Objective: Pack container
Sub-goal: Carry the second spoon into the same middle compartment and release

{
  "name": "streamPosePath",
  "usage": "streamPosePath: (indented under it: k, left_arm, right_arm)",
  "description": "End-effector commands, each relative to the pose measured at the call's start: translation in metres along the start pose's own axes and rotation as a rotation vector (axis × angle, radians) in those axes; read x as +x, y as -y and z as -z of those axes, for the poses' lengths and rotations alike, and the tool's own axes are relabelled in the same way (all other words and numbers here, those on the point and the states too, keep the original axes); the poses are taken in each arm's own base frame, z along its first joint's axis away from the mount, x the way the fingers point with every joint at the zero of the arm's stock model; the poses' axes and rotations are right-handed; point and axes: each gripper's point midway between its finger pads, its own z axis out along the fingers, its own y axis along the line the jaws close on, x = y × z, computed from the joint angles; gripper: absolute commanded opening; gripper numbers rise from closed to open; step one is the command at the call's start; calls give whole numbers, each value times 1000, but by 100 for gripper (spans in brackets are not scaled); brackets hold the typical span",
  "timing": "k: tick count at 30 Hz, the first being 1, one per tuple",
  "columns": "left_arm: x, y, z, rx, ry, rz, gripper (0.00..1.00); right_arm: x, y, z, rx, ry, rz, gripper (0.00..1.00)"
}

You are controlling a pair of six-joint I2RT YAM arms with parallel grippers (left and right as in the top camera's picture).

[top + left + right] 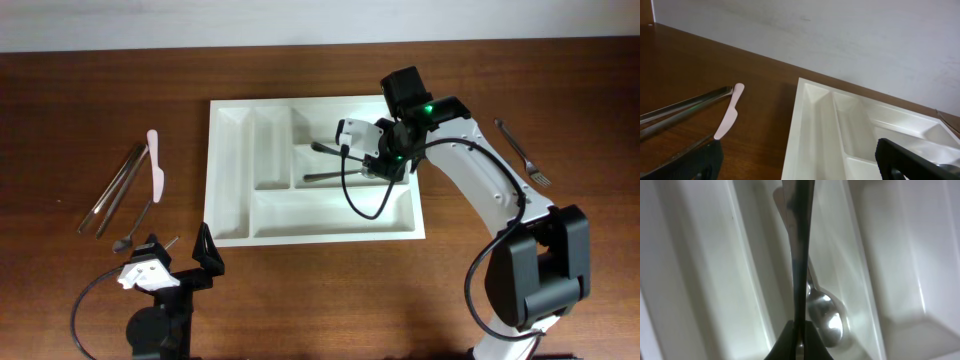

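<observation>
The white cutlery tray (232,222) lies in the middle of the table. It also shows in the left wrist view (812,125) and fills the right wrist view (695,280). My right gripper (384,166) is over the tray's right part, shut on a thin metal utensil (335,177) that points left over a long compartment. In the right wrist view the gripper (800,341) pinches this utensil (801,250) edge-on, above a spoon (824,312) lying in the compartment. My left gripper (180,252) is open and empty near the front left, in front of the tray (805,167).
Left of the tray lie a pink knife (155,166) (729,118), long metal tongs (114,187) (685,105) and a small spoon (131,229). A fork (524,153) lies at the far right. A second spoon rests in the tray's middle compartment.
</observation>
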Motion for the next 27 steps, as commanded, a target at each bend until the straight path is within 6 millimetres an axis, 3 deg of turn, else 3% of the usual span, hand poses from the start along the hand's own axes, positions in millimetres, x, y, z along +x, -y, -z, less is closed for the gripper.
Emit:
streamPosePath:
  k: [1,8,14,15,17,18,19,25,27]
  left_arm:
    - [2,0,0,8,-2,-18,99]
    - [2,0,0,8,-2,-18,99]
    - [2,0,0,8,-2,-18,99]
    - [2,0,0,8,-2,-18,99]
    - [2,0,0,8,-2,-18,99]
    - [2,0,0,8,-2,-18,99]
    - [2,0,0,8,-2,-18,99]
    - [2,0,0,8,-2,-18,99]
    - [2,0,0,8,-2,-18,99]
  right_arm:
    - [10,7,-16,-17,-27,62,4]
    - [30,-4,-55,-114,-76,29,4]
    - [25,9,-58,-64,-51,39,4]
    - [24,11,-59,-57,-47,37,13]
    - [21,15,-59,-39,-38,10,58]
    - [18,20,-58,-20,-28,-22,93]
    - [16,23,-57,-10,-22,-39,99]
    - [-11,59,-28,88,43,-210,99]
    - [-24,87,5,151,100,-381,99]
